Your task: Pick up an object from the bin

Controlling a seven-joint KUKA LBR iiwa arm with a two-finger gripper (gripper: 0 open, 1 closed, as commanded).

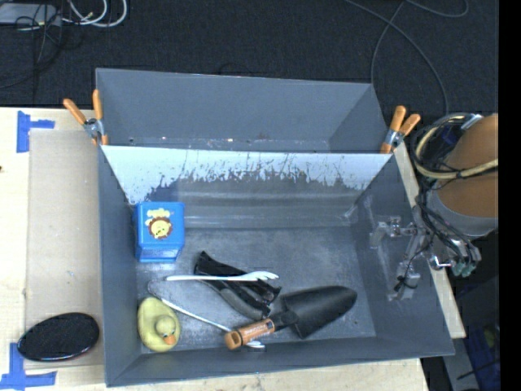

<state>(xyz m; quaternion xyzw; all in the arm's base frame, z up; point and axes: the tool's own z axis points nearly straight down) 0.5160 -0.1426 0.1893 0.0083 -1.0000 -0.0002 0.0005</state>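
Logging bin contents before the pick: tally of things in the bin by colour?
Blue square box: 1
Yellow rubber duck: 1
Black wooden-handled scoop, black flat piece under fork: 2
White plastic fork, thin white utensil: 2
Total: 6

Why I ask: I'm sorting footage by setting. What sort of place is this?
Probably a robotics lab: a grey metal bin holds loose items such as a yellow rubber duck and a black trowel, a robot arm stands at its right, and cables lie behind it.
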